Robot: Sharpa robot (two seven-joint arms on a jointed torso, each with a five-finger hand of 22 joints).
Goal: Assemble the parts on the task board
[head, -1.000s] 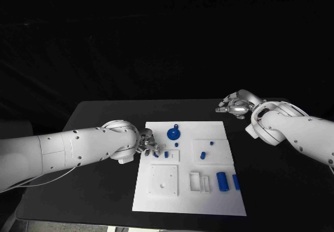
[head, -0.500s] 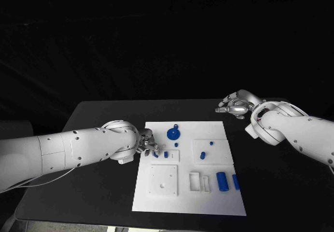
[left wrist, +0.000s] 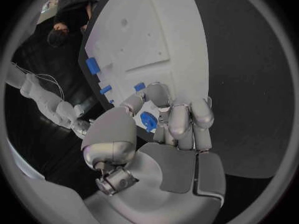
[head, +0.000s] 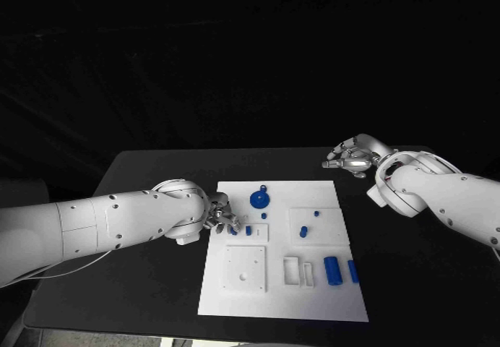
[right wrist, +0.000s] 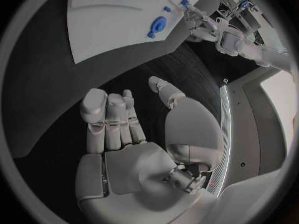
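The white task board (head: 281, 289) lies in the middle of the black table. My left hand (head: 219, 217) hovers at the board's left edge, fingers curled. A small blue part (left wrist: 148, 121) sits between its thumb and fingers, and another lies beside a recess near the hand. My right hand (head: 349, 157) hangs over the bare table beyond the board's far right corner, fingers (right wrist: 109, 119) partly curled and holding nothing. A round blue disc (head: 261, 196) lies at the board's far end. Two blue cylinders (head: 332, 270) lie near its right edge.
More small blue parts (head: 304, 232) are spread over the board's middle. A square plate with a hole (head: 246, 269) and narrow slots (head: 299, 272) take up its near half. Black table (head: 125, 275) runs wide on both sides. The disc (right wrist: 159, 24) and my left arm (right wrist: 206, 27) lie to the left of my right hand.
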